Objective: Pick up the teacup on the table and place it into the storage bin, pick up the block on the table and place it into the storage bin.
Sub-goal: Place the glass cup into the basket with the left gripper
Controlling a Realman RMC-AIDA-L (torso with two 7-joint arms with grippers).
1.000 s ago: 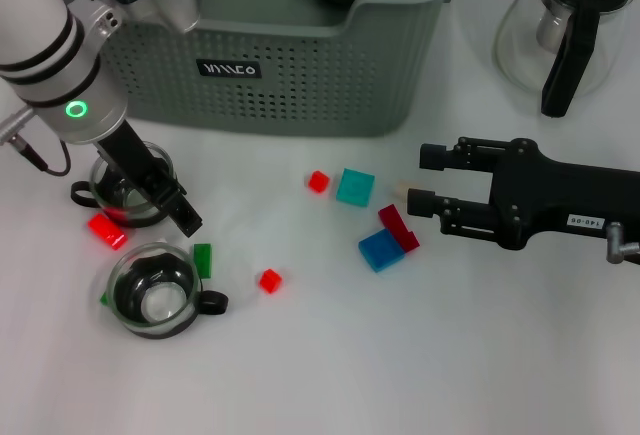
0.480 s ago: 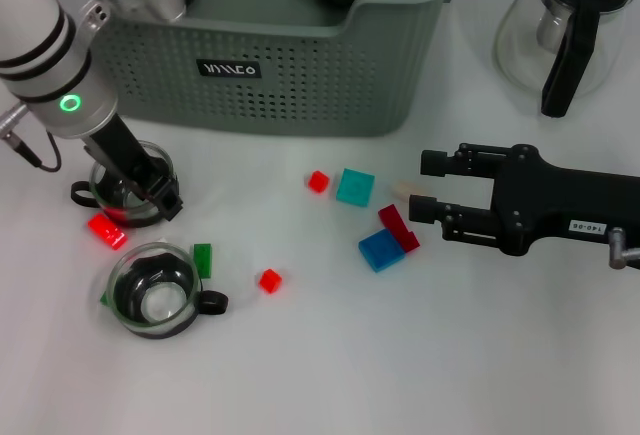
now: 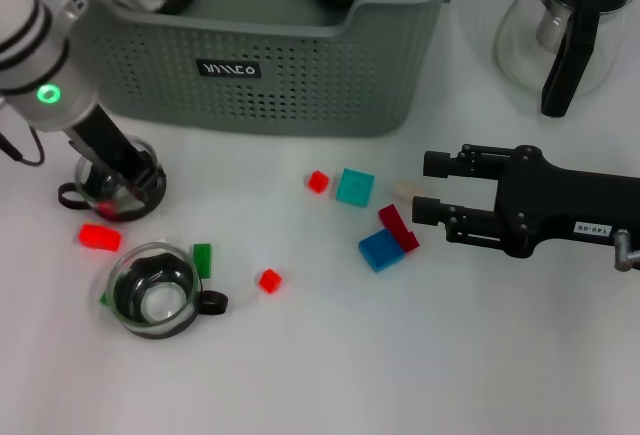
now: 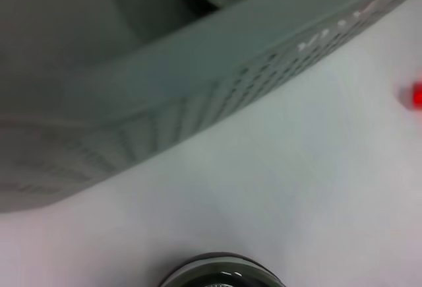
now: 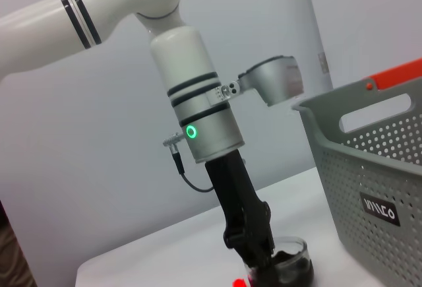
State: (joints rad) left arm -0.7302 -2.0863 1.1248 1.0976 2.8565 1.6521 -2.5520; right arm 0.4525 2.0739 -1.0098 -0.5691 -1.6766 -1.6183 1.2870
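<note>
The teacup [image 3: 118, 181] sits on the bench [image 3: 330, 355] just in front of the storage bin [image 3: 270, 65]. It has slid left with the left gripper [image 3: 135, 177], now down in its bowl, so a grasp looks underway (fingers buried, closure impossible to tell). The right gripper [image 3: 428, 185] waits spread open near the blue block [image 3: 380, 250]. A second cup [image 3: 152, 290] stands nearer the robot.
</note>
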